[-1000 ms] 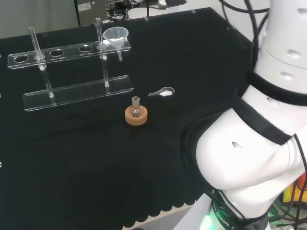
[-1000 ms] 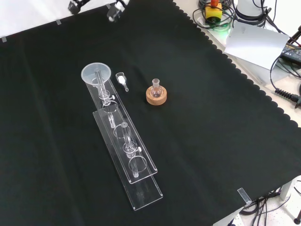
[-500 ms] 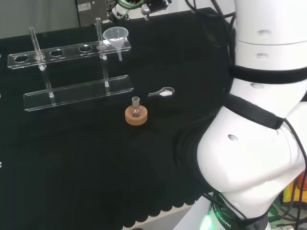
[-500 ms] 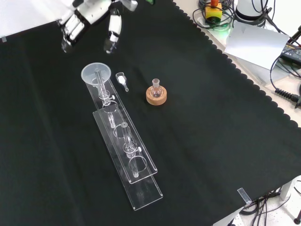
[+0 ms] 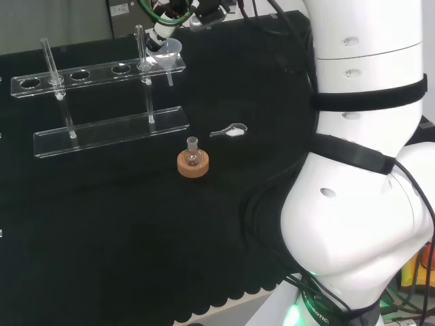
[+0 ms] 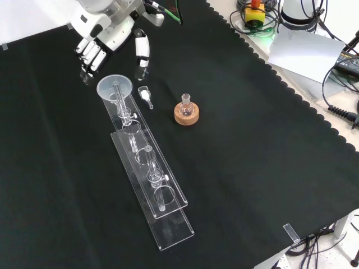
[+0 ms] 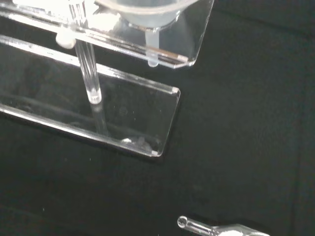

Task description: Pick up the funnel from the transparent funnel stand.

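A clear funnel [image 6: 114, 88] sits in the end hole of the transparent funnel stand [image 6: 151, 179], its stem hanging below the top shelf. In the head view the funnel [image 5: 167, 50] is at the stand's [image 5: 112, 130] right end. The hand [image 6: 104, 33] hovers just beyond the funnel in the front view, fingers straight on one side and thumb [image 6: 141, 49] on the other, apart from the rim. The head view shows the hand [image 5: 175, 17] just above and behind the funnel. Up close in the wrist view, the funnel's bowl [image 7: 147, 14] and the stand's base plate [image 7: 88, 113] appear.
A small round flask on a cork ring [image 6: 186, 112] stands right of the stand in the front view. A small clear scoop [image 6: 145, 96] lies between it and the funnel. The arm's white links [image 5: 360, 170] fill the right of the head view.
The hand has come down and toward the funnel, from the cloth's far edge to straddling the funnel's far side. The funnel, stand, flask and scoop have not moved.
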